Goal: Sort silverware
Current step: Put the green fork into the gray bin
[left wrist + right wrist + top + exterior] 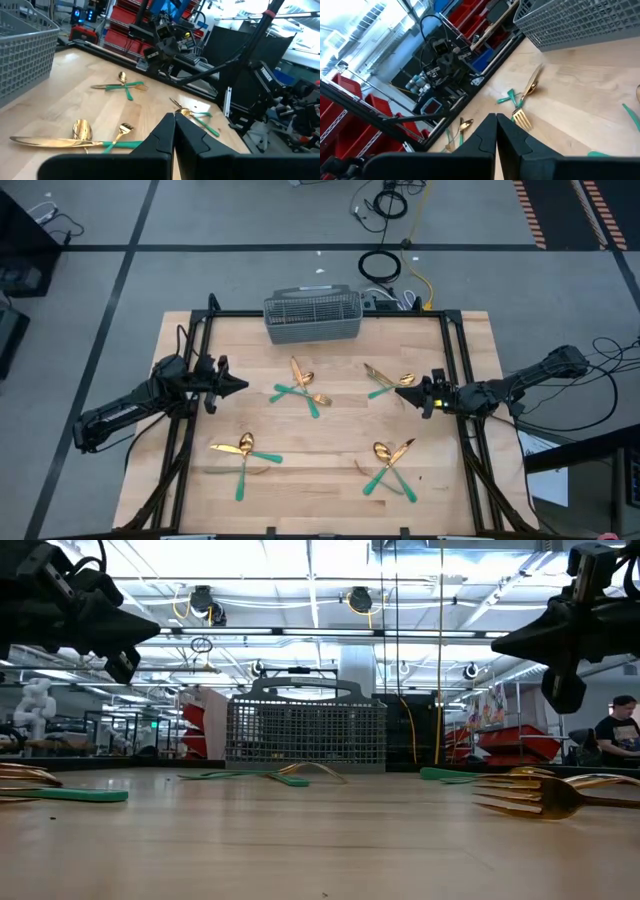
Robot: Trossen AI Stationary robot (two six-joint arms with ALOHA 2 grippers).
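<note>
Overhead, table-level, two wrists — shared table (330, 445)

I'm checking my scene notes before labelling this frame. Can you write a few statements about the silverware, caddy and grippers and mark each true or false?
1. The silverware lies in four clusters on the table. True.
2. The caddy already holds several forks. False: no silverware shows in it.
3. The left gripper is shut and holds nothing. True.
4. The right gripper grips a spoon. False: it is shut and holds nothing.
5. The caddy sits at the table's far edge. True.
</note>
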